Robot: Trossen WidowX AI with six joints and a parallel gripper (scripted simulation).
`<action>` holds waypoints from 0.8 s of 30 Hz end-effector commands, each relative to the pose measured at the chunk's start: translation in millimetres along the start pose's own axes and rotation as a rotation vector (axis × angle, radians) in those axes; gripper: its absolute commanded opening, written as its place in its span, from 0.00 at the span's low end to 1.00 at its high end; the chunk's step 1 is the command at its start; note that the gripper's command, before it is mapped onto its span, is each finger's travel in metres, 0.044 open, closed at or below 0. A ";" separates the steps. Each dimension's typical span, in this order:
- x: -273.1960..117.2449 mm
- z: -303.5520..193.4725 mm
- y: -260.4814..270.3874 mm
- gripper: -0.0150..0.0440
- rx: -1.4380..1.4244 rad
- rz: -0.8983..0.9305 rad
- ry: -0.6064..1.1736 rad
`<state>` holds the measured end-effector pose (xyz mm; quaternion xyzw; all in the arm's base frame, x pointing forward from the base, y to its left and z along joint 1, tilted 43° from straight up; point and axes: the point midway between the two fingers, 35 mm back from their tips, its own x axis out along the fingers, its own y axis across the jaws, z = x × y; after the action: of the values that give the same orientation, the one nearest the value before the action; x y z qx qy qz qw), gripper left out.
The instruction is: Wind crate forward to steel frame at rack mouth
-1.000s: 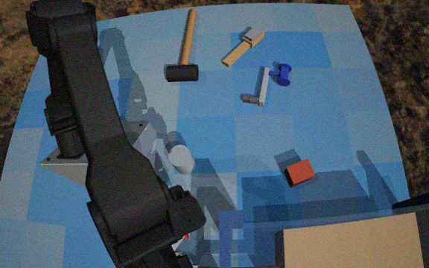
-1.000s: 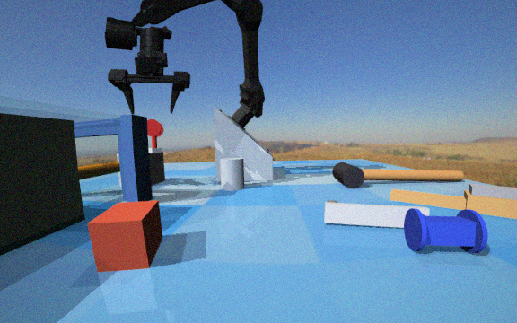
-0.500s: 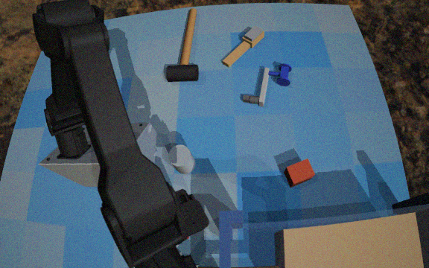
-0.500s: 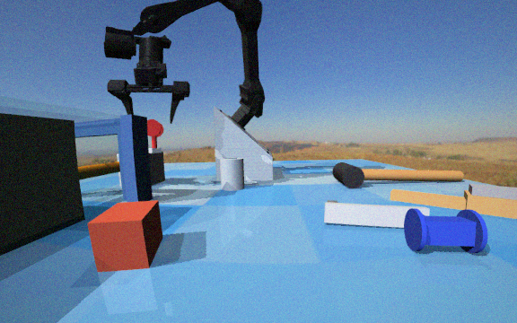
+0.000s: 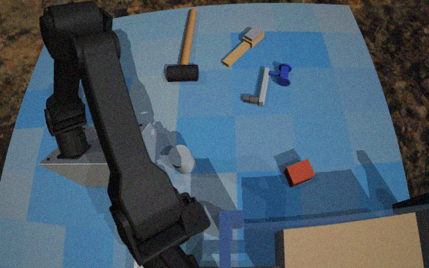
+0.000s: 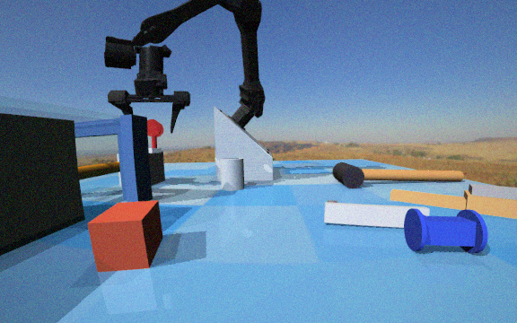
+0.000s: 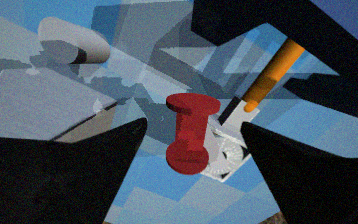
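The crate [image 5: 352,242] [image 6: 21,184] sits flat behind clear panels, its dark front apart from the blue steel frame [image 5: 226,238] [image 6: 132,157]. The winch [image 6: 156,166] [image 7: 235,150] stands beyond the frame, with an orange strap [image 6: 99,170] [image 7: 276,72] running from it. A red knob [image 6: 154,127] [image 7: 187,160] stands upright above the winch, on a pale crank arm mostly hidden behind it. My gripper [image 6: 151,122] [image 7: 193,123] is open and empty, fingers spread on either side of the knob's line in the wrist view; its height above the knob is unclear. It is partly outside the top view.
A loose crank [image 5: 264,87] [image 6: 366,215] with a blue knob [image 5: 284,74] [image 6: 449,231] lies near a mallet [image 5: 182,73] [image 6: 348,175] and a tan-handled tool [image 5: 238,52]. A red-orange block [image 5: 300,172] [image 6: 119,240] and a pale cylinder [image 5: 182,159] [image 6: 232,174] stand nearer the cubby.
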<state>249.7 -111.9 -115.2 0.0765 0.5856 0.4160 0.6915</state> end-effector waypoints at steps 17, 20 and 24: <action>18.7 -0.7 2.2 0.78 0.000 0.002 0.000; 18.7 -0.7 2.2 0.64 0.000 0.002 0.000; 18.7 -0.7 2.2 0.47 0.000 0.002 0.000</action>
<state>247.2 -98.1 -128.5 0.0775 0.5854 0.4167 0.6911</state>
